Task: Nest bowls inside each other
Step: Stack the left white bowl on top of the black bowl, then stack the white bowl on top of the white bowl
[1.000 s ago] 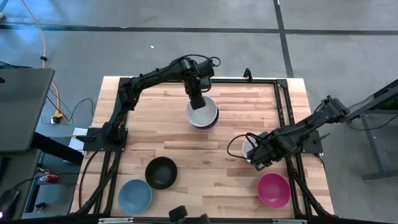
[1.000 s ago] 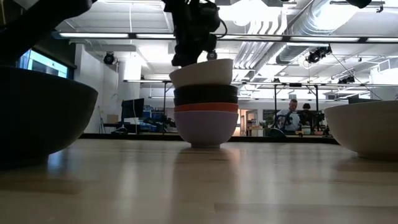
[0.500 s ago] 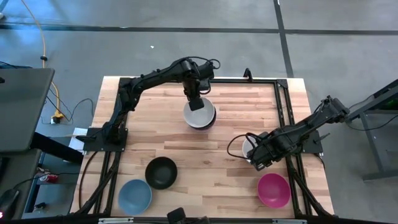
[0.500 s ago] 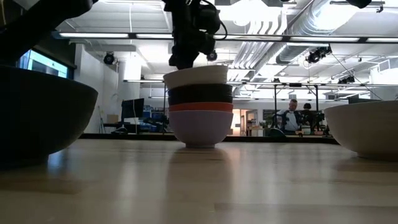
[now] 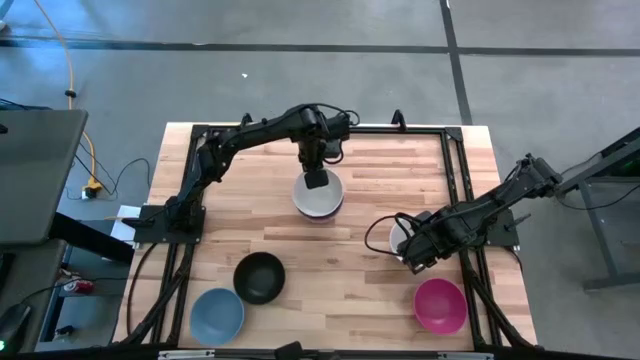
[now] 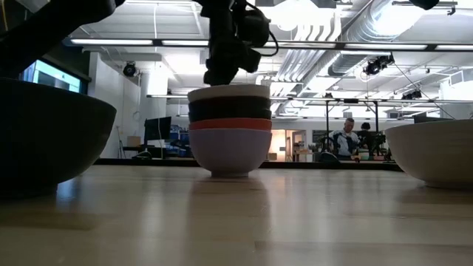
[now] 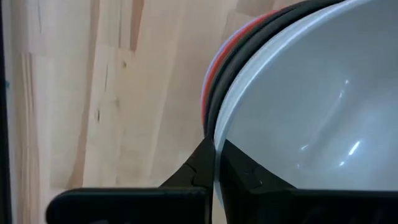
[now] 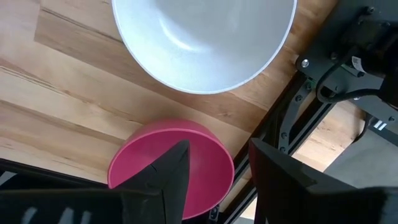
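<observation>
The left gripper (image 5: 318, 181) is pinched tight on the rim of a white bowl (image 5: 322, 195), one finger inside and one outside, as the left wrist view shows. That bowl tops a stack (image 6: 230, 130) of five directly beneath the gripper: white uppermost, then two black bowls (image 6: 230, 111), a red bowl (image 6: 230, 125) and a lavender bowl (image 6: 230, 151) at the base on the wooden table (image 5: 370, 285). The right gripper (image 5: 419, 258) hovers with its fingers spread apart and nothing between them; a second white bowl (image 8: 202, 37) sits just beside it, and a magenta bowl (image 5: 440, 305) lies near it toward the table's front edge. Well away from both grippers, at the front left of the table, stand one loose black bowl (image 5: 259, 277) and one light blue bowl (image 5: 217, 314), nearly touching each other. Counted in view: two white, three black, and one each of red, lavender, magenta and light blue. In the low view people (image 6: 346, 139) show in the room beyond the table.
</observation>
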Tool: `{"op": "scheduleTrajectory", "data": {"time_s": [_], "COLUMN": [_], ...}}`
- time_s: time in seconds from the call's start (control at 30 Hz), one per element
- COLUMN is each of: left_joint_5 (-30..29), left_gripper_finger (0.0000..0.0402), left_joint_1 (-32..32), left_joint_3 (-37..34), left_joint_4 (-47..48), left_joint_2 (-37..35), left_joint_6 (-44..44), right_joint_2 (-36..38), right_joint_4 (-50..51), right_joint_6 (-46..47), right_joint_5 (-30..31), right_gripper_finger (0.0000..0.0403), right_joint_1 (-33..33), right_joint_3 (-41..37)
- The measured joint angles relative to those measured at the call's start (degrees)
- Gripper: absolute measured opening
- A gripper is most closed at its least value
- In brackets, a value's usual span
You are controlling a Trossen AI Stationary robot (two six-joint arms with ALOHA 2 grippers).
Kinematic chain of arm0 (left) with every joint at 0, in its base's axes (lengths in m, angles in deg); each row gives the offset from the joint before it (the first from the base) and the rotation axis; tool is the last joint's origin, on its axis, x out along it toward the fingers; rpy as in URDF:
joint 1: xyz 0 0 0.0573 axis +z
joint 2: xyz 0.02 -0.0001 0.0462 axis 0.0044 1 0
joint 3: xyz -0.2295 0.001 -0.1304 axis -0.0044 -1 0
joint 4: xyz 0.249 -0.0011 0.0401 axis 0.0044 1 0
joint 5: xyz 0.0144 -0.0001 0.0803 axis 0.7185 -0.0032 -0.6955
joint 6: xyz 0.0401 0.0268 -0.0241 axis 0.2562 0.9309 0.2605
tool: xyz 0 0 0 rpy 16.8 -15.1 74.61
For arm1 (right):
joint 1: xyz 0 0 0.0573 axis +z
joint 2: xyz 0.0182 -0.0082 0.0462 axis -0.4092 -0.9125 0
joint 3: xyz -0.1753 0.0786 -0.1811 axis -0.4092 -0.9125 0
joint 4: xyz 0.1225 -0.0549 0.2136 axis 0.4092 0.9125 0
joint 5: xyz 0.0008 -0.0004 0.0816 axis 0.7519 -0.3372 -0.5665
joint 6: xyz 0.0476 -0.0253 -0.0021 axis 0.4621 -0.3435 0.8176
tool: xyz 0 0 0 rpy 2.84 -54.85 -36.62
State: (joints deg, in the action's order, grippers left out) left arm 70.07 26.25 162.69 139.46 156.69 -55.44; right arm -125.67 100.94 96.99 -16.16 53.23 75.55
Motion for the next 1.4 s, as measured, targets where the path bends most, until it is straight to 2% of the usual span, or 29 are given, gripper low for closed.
{"op": "scheduleTrajectory", "data": {"time_s": [0.13,0.33,0.47,0.6,0.8,1.03,1.2,1.4], "left_joint_5": [0.2,3.6,3.5,1.2,-1.9,-2.2,-2.1,-2.1], "left_gripper_finger": [0.0019,0.011,0.017,0.0207,0.0217,0.0218,0.0218,0.0218], "left_joint_1": [-0.5,-0.6,-0.7,-0.7,0.5,4.6,7.2,9.3], "left_joint_3": [0.1,1.9,3.5,5.1,6.4,6.4,6.4,6.4], "left_joint_4": [-0.3,0.8,0.9,0.9,1.1,1.1,1.1,0.8], "left_joint_2": [-0.2,-0.5,-0.5,-0.5,-2.0,-7.2,-11.3,-14.5], "left_joint_6": [1.2,3.7,4.9,5.5,6.4,6.4,6.1,5.5], "right_joint_2": [0.0,0.0,0.0,0.0,0.4,2.9,6.2,10.2], "right_joint_4": [0.0,0.0,-0.5,-1.0,0.4,0.1,-8.2,-17.5], "right_joint_6": [-0.4,-1.6,-2.0,-2.0,2.2,5.9,6.2,11.4], "right_joint_5": [0.4,0.4,0.4,0.4,0.9,-1.8,-1.8,-1.7], "right_gripper_finger": [0.0158,0.0158,0.0158,0.0158,0.0154,0.014,0.014,0.0139], "right_joint_1": [0.0,-0.8,-1.4,-1.7,-2.2,-5.7,-9.4,-12.3], "right_joint_3": [0.0,0.0,0.0,0.0,-1.2,-11.7,-20.8,-29.6]}}
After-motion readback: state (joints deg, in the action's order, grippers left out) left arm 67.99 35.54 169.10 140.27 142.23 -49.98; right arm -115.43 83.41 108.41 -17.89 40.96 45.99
